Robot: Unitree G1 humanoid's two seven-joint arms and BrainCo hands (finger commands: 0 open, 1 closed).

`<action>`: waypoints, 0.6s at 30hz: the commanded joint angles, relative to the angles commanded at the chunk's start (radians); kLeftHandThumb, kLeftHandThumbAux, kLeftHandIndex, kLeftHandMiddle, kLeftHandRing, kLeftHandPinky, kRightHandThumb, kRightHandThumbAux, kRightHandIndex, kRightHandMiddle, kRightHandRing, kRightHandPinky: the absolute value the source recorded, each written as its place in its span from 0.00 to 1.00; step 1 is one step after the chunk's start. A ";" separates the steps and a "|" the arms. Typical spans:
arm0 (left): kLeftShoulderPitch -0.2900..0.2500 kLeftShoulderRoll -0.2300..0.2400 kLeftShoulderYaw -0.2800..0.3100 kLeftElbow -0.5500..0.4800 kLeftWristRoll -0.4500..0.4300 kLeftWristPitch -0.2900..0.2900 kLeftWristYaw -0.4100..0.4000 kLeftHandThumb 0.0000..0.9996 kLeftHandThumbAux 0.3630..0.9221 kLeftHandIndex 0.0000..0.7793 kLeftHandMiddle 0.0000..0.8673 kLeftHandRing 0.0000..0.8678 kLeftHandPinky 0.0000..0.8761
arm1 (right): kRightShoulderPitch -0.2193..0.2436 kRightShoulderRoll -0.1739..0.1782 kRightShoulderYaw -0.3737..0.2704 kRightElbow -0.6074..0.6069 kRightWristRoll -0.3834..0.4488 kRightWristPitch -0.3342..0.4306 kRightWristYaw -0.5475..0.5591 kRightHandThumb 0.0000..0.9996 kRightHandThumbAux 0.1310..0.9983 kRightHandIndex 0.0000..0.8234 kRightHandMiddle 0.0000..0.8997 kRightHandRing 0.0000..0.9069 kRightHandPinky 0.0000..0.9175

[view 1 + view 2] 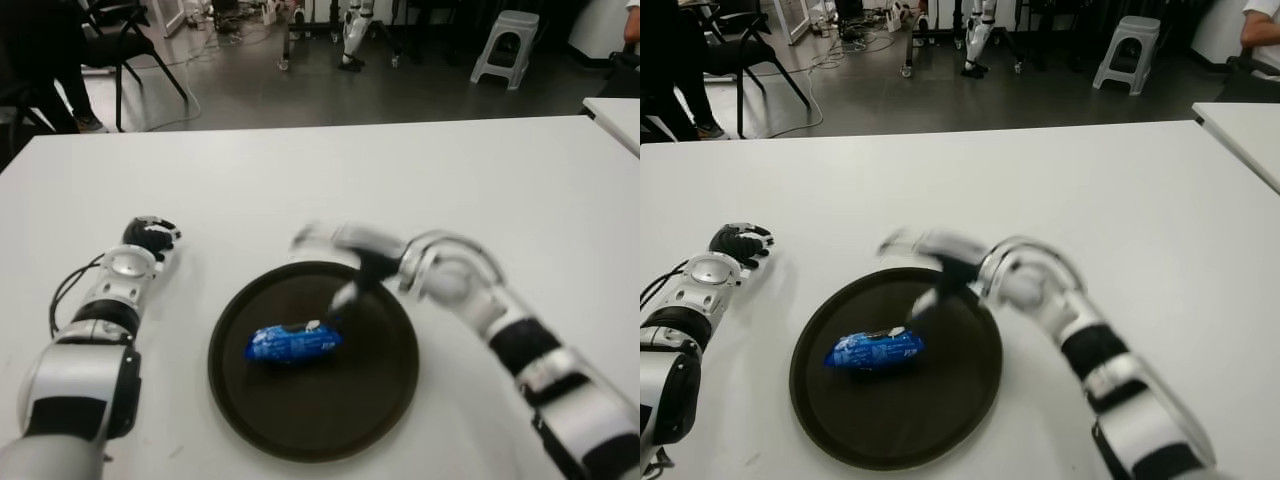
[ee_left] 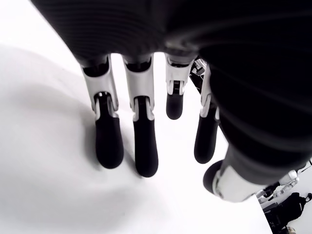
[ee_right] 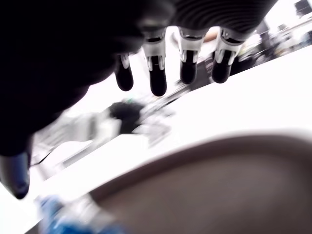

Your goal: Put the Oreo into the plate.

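The Oreo point(image 1: 293, 343), a blue packet, lies on its side inside the dark round plate point(image 1: 330, 410), left of the plate's middle. My right hand point(image 1: 335, 262) hovers over the plate's far rim, just right of and above the packet. It is blurred by motion, and its fingers point(image 3: 158, 80) are spread and hold nothing. In the right wrist view the Oreo point(image 3: 58, 214) shows below the hand, on the plate point(image 3: 219, 185). My left hand point(image 1: 150, 238) shows on the white table left of the plate, its fingers point(image 2: 108, 141) extended, tips down on the tabletop.
The white table point(image 1: 400, 170) stretches wide behind and to the right of the plate. A second table's corner point(image 1: 615, 110) stands at the far right. Beyond the table's far edge are black chairs point(image 1: 120, 40) and a grey stool point(image 1: 505, 45).
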 joint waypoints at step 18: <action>-0.001 0.000 0.007 0.002 -0.005 0.003 -0.013 0.67 0.66 0.51 0.16 0.19 0.21 | -0.171 -0.008 -0.275 0.483 0.191 0.078 -0.395 0.01 0.62 0.00 0.00 0.00 0.00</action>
